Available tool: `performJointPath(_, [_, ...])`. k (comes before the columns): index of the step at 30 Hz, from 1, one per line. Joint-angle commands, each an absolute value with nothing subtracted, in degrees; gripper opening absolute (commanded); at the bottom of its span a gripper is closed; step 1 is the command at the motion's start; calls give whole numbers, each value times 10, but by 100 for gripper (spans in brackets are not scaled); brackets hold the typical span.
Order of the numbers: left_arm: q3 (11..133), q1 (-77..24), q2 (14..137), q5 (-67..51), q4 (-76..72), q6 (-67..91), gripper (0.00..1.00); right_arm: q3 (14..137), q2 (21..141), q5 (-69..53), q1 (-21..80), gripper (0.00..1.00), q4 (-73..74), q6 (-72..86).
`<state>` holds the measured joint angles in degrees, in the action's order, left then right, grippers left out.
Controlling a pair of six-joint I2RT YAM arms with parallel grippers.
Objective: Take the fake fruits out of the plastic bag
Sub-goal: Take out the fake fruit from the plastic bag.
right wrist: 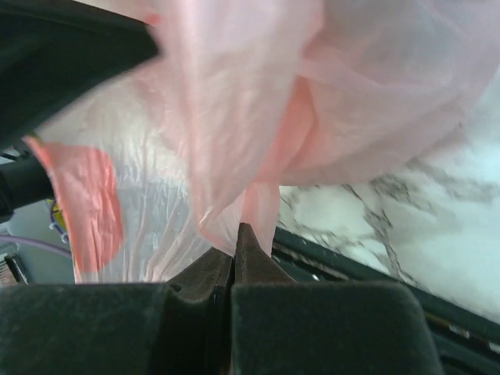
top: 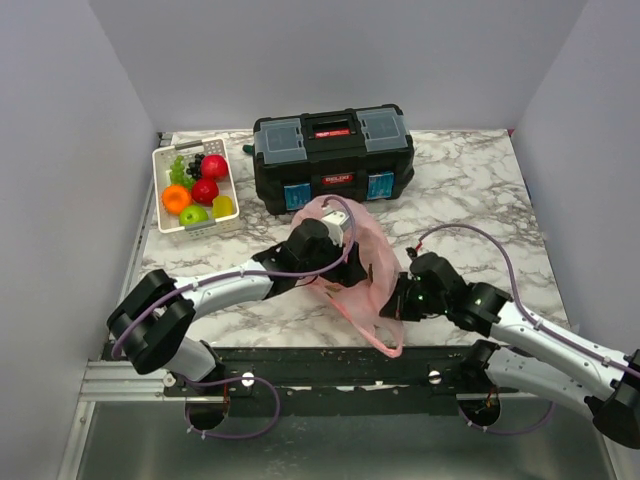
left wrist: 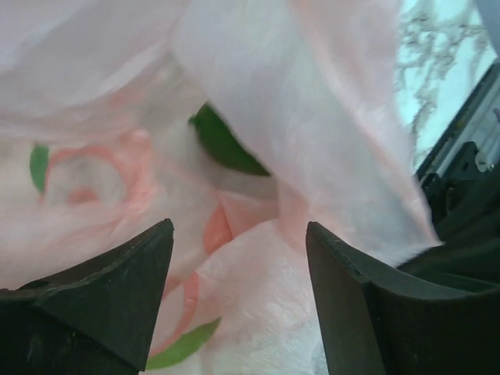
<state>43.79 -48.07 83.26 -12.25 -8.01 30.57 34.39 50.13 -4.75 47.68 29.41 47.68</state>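
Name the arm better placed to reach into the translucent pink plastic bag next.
Left: the left end effector is open and pushed against the thin translucent pink plastic bag. The right end effector is shut on the bag's film, holding it.

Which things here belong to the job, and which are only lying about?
Job: plastic bag; fake fruits; left gripper, open, at the bag; right gripper, shut on the bag.
Lying about: black toolbox; white basket holding the fruits.

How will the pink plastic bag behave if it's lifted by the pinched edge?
Likely floppy: the plastic bag sags in loose folds where the right gripper pinches it. Probably light, since the film is thin and translucent.
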Motion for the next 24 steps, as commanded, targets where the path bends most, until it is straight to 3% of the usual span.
performJointPath(1, [469, -495, 836, -167, -112, 272, 71, 321, 472, -40, 480, 1, 370, 539])
performJointPath(6, [503, -509, 878, -154, -122, 267, 73, 353, 473, 5, 480, 1, 433, 556])
performJointPath(14, [489, -530, 897, -133, -168, 258, 58, 384, 447, 79, 480, 1, 476, 567])
performJointPath(24, [506, -538, 952, -36, -134, 235, 56, 396, 445, 66, 480, 1, 465, 554])
